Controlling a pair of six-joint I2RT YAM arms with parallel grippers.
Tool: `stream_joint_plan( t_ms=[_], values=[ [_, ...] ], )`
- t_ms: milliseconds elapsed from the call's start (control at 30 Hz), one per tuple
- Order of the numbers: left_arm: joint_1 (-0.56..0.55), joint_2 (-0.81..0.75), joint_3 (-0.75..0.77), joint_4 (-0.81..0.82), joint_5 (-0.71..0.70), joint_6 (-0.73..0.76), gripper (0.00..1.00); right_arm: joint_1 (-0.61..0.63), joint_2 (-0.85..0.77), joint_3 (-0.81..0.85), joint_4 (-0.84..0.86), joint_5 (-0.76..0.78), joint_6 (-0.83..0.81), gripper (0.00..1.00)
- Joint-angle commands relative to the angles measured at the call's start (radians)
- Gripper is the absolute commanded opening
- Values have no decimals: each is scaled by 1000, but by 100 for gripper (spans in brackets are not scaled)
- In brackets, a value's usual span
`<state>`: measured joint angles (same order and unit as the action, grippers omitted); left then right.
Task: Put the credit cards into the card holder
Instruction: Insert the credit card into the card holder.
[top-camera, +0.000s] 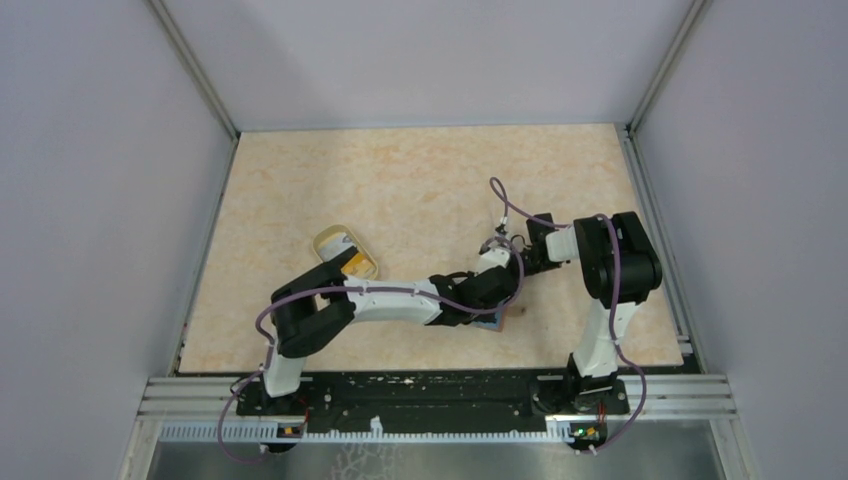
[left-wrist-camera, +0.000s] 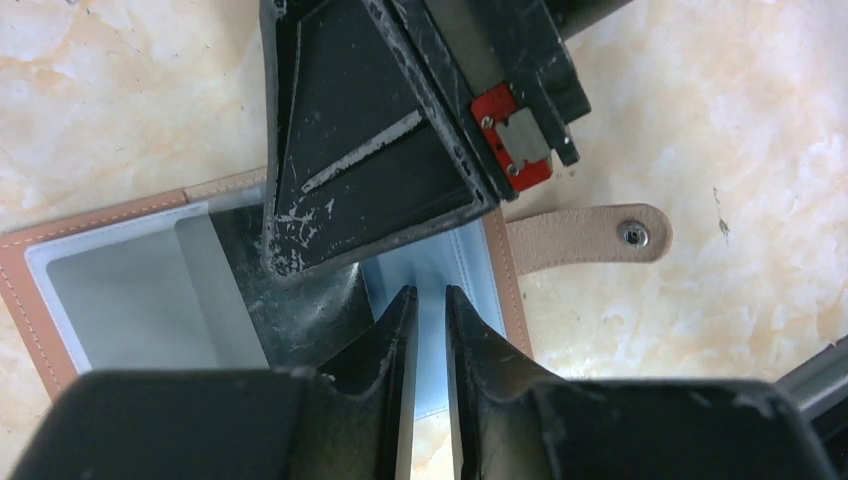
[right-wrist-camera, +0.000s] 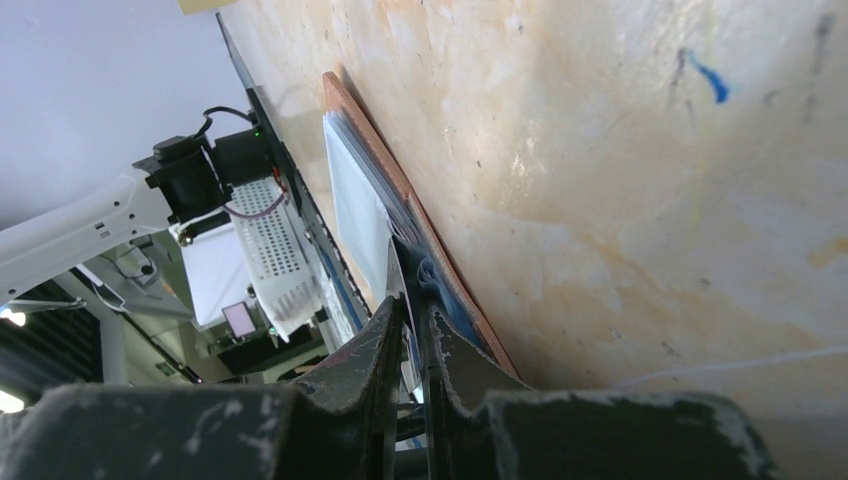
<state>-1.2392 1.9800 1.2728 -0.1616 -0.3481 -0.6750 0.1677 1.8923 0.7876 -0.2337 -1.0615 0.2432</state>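
The card holder (top-camera: 495, 322) lies open on the table, brown-edged with light blue lining (left-wrist-camera: 440, 262). Both arms cover most of it from above. My right gripper (right-wrist-camera: 413, 305) is shut on a thin blue inner leaf of the card holder (right-wrist-camera: 372, 145) at its far edge. Its black housing (left-wrist-camera: 380, 130) hangs over the holder's middle. My left gripper (left-wrist-camera: 431, 300) hovers over the holder's strap side, jaws a narrow slit apart with lining and a strip of table showing between them. A flat white sheet (right-wrist-camera: 352, 205), apparently one of the credit cards, lies on the lining. An orange-yellow card (top-camera: 362, 266) sits in the cup.
A translucent yellowish cup (top-camera: 343, 250) lies on the table left of the arms. The holder's snap strap (left-wrist-camera: 590, 238) sticks out flat onto the table. Grey walls close the table on three sides, and a black rail (top-camera: 430, 385) runs along its near edge.
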Motion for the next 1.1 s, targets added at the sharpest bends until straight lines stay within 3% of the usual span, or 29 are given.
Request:
stream_joint_plan(
  t_ms=[0, 300, 600, 1067],
  values=[
    [-3, 40, 54, -71, -74, 14, 23, 6, 22, 22, 15, 107, -45, 12],
    [-3, 111, 144, -203, -172, -3, 27, 6, 24, 27, 9, 103, -52, 17],
    [-3, 116, 142, -260, -235, -30, 36, 7, 26, 36, -7, 102, -62, 31],
    [-3, 115, 143, -322, -322, -61, 52, 6, 6, 65, -48, 87, -97, 34]
  ],
)
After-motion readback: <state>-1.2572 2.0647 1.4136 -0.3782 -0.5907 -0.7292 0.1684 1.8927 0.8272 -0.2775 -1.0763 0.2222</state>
